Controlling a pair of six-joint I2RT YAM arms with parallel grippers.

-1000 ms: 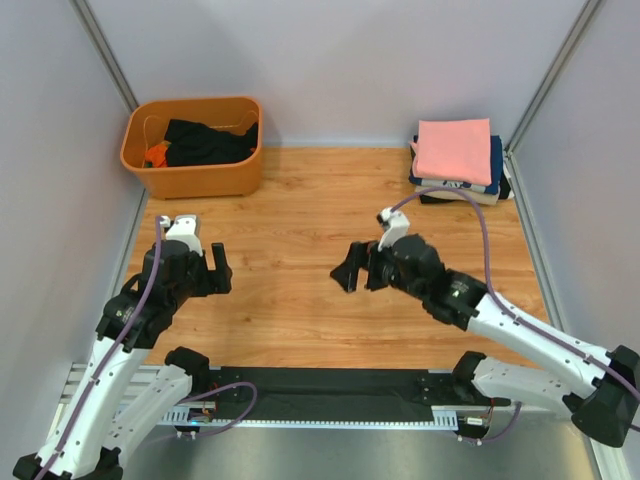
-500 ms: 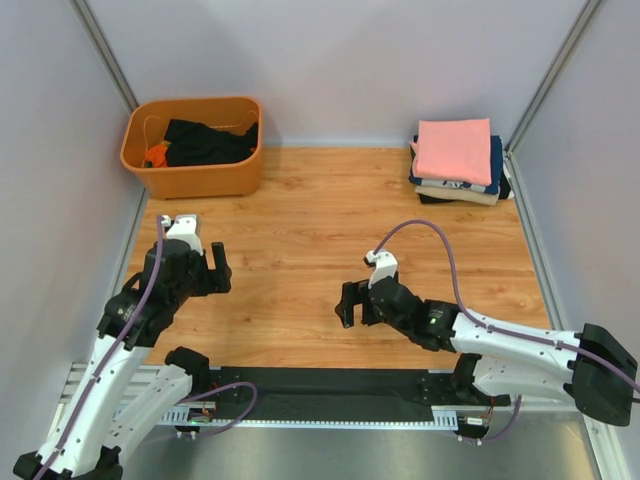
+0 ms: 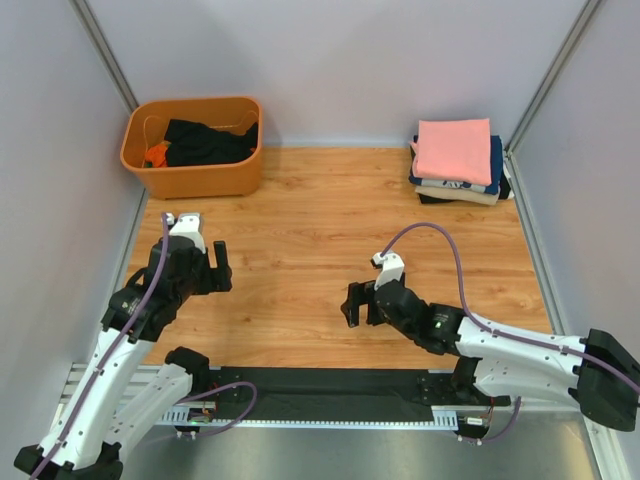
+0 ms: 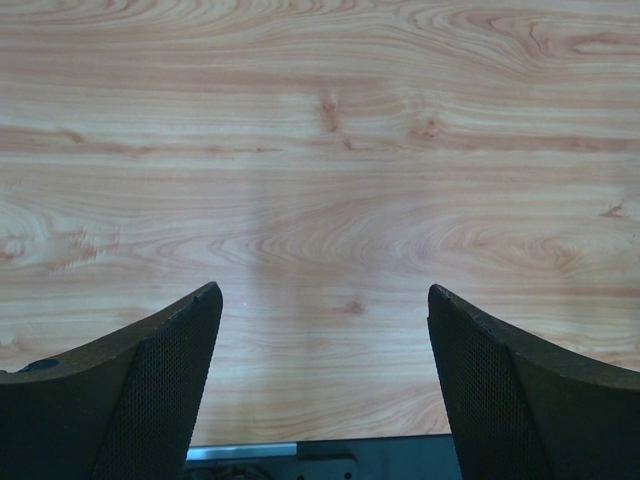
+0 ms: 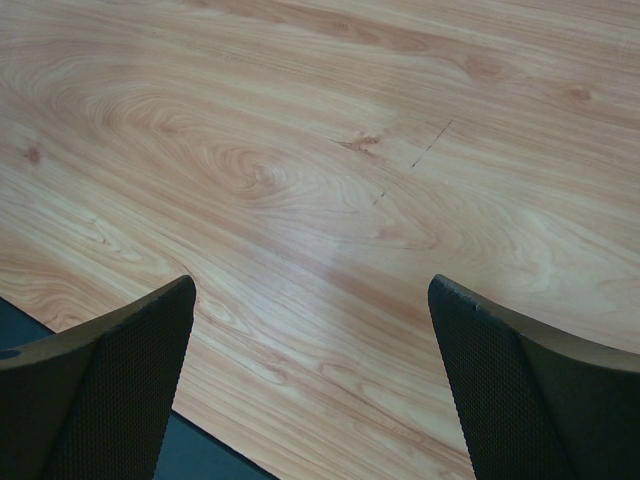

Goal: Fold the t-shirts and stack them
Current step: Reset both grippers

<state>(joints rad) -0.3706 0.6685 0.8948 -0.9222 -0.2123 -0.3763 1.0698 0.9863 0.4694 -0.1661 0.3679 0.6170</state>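
Mia: What is the left hand (image 3: pixel 221 268) doing?

Ben: It is hanging well above the desk (image 3: pixel 300 210). Its two fingers (image 4: pixel 150 390) are standing wide apart, and it is holding nothing (only bare wood is showing between them).

Mia: And the right hand (image 3: pixel 350 305)?

Ben: It is hanging low over the desk, pointing toward the left hand. Its fingers are standing wide apart as well, and nothing is sitting between them.

Mia: Where are the t-shirts?

Ben: A folded stack is lying well apart from the right hand, far past it and off to its right, in a far corner of the desk. The pink shirt (image 3: pixel 455 150) is lying on top. A navy shirt (image 3: pixel 497 160) is peeking out under it, and a beige shirt (image 3: pixel 455 193) is lying lower down.

Mia: Are there any more?

Ben: A dark shirt (image 3: pixel 200 142) is lying bunched up in the orange tub (image 3: pixel 190 180) (something orange is poking out beside it, but I cannot tell what). The tub is sitting well past the left hand.

Mia: Are the hands touching?

Ben: No, they are hanging well apart, with bare desk between them.
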